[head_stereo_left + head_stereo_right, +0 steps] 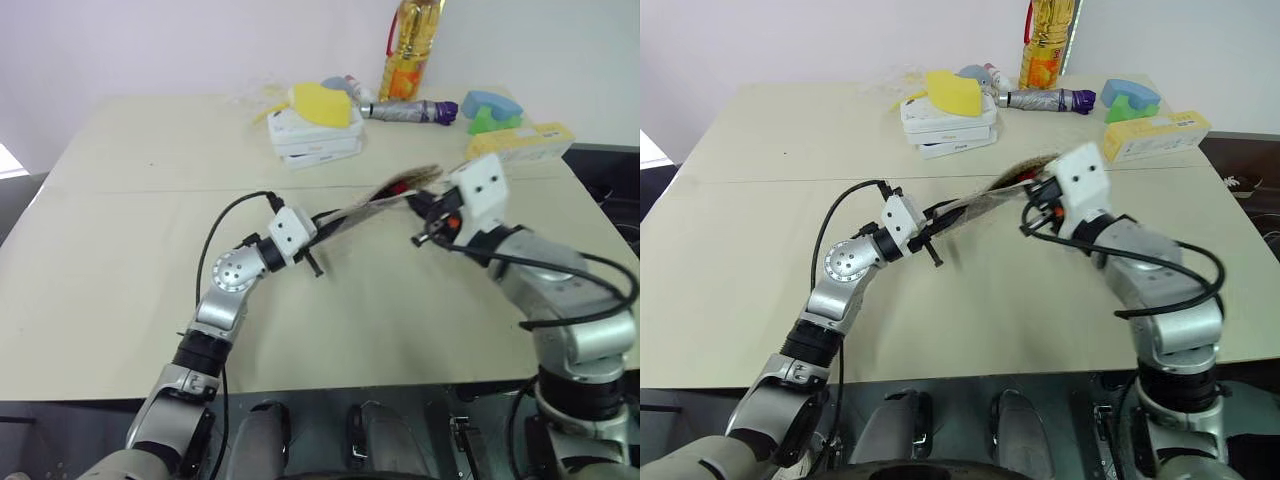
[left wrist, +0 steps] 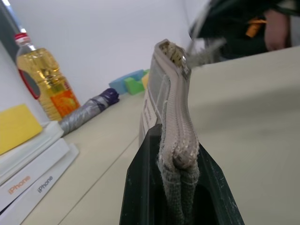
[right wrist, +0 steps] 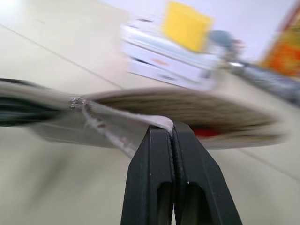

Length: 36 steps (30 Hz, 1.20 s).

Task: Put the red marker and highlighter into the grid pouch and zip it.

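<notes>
The grid pouch hangs above the table, left gripper clamped on one end. The right wrist view reveals the right gripper pinching its pull loop, red marker inside.

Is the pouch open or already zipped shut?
Open: the pouch mouth gapes, showing lining and something red inside.

Your two head views look forward and down over the table, sharing almost the same scene from slightly offset positions. Your left wrist view looks close along the grid pouch toward the far clutter. Your right wrist view faces that pouch edge-on, very near.
</notes>
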Tool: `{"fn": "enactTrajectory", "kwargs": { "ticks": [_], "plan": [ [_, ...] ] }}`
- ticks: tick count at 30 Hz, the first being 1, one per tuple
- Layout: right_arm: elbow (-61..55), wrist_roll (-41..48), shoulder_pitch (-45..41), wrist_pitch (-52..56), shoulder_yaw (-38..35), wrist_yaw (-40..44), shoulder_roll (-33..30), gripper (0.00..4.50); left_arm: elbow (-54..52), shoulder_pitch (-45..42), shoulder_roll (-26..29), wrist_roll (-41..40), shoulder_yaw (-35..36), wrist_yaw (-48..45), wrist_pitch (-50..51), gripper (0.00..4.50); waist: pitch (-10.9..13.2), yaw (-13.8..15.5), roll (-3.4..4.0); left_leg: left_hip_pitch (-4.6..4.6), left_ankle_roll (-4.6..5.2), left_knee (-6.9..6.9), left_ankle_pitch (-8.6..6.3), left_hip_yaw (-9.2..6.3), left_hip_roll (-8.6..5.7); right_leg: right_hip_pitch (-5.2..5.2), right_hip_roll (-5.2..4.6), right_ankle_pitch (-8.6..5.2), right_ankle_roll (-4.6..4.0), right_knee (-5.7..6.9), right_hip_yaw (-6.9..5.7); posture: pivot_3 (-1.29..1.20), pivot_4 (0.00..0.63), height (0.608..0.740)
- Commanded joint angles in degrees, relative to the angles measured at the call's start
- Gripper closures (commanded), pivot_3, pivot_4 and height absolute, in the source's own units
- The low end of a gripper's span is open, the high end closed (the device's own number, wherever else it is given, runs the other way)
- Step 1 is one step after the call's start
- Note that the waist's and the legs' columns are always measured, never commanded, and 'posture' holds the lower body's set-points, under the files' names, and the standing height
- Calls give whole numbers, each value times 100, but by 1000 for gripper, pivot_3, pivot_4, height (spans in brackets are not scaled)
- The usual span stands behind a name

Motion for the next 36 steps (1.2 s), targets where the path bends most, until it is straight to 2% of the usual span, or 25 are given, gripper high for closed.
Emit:
{"fn": "enactTrajectory", "kwargs": {
  "ticks": [1, 6, 10, 12, 14, 15, 19, 20, 21, 22, 26, 30, 32, 36],
  "plan": [
    [276, -336, -63, -248, -748, -211, -466, 4464, -139, 114, 242, -192, 189, -178, -92, 4500, 0, 1, 0, 0, 0, -3, 0, 1, 0, -1, 0, 0, 0, -1, 0, 0, 150, 740],
    [163, -316, 277, -335, -611, 87, -898, 4464, -140, 173, 390, -238, 191, -270, -139, 4500, 0, -8, 1, 0, 0, -12, 0, 1, 3, -7, 4, 0, 0, -1, 1, 0, 150, 740],
    [-463, 158, 809, -264, -189, 857, -1192, 4464, -202, 202, 466, -255, 163, -309, -112, 4500, 0, -5, 1, 0, 0, -12, 0, 0, 3, -7, 4, -1, 0, -2, 2, 0, 150, 740],
    [-630, 336, 981, -230, -224, 1062, -1251, 3910, -288, 244, 553, -332, 151, -415, -38, 4500, 0, -10, 0, 1, 1, -11, 0, 0, 4, -6, 4, -1, 1, -2, 1, 0, 150, 740],
    [-757, 463, 1155, -221, -349, 1233, -1329, 3237, -423, 296, 676, -526, 252, -548, 110, 3833, 1, -7, 0, 1, 1, -9, 0, -1, 4, -5, 4, -1, 1, -2, 2, 0, 150, 740],
    [-847, 545, 1295, -283, -432, 1389, -1390, 2663, -528, 340, 792, -639, 295, -675, 201, 3636, 1, -4, 0, 1, 0, -9, 0, -2, 4, -6, 3, -1, 1, -2, 2, 0, 150, 740],
    [-1208, 1046, 1849, -331, -938, 1884, -1457, 590, -1172, 627, 1248, -1152, 476, -1046, 890, 1716, 2, 0, -2, 0, 0, -11, 0, -4, 5, -7, 3, -2, 0, -3, 2, 0, 150, 740],
    [-1259, 1088, 2020, -343, -1047, 1974, -1492, 183, -1357, 716, 1366, -1305, 505, -1142, 1130, 1197, 2, 2, -2, 1, 0, -12, -1, -5, 6, -6, 3, -2, 0, -4, 2, 0, 150, 740],
    [-1310, 1107, 2265, -371, -1158, 2114, -1560, 0, -1594, 833, 1495, -1574, 576, -1238, 1520, 715, 2, 3, -2, 0, 0, -11, -1, -5, 6, -6, 2, -2, 0, -4, 2, 0, 150, 740],
    [-1308, 1127, 2538, -427, -1312, 2238, -1564, 0, -1868, 1015, 1729, -1946, 677, -1376, 2150, 203, 3, 7, -4, 0, 0, -10, -1, -6, 6, -5, 1, -2, 0, -5, 2, 0, 150, 740],
    [-1197, 1271, 3110, -546, -1771, 2387, -1457, 0, -2218, 1566, 2282, -2698, 1059, -1455, 3579, 203, 6, -6, -4, 6, 0, -11, -1, -13, 6, -2, -2, -5, 4, -8, 7, 0, 150, 740],
    [-669, 978, 3370, -889, -1962, 2112, -1256, 0, -1753, 2023, 2470, -2569, 1540, -1149, 3852, 203, 6, -4, -8, 10, 0, -10, -1, -13, 7, 0, 0, -19, 8, -9, 9, 0, 150, 740],
    [-425, 824, 3405, -1043, -1922, 1976, -1192, 0, -1634, 2118, 2422, -2432, 1697, -992, 3680, 203, 7, 1, -8, 9, -1, -6, -1, -13, 7, -1, 0, -21, -1, -9, 9, 0, 150, 740],
    [-195, 917, 3237, -1349, -1947, 1745, -821, 0, -1352, 2125, 2423, -1985, 1725, -638, 3549, 203, 7, 14, -9, 4, -1, -8, -1, -11, 4, -2, -8, -16, -12, -13, 10, 0, 150, 740]
  ]
}}
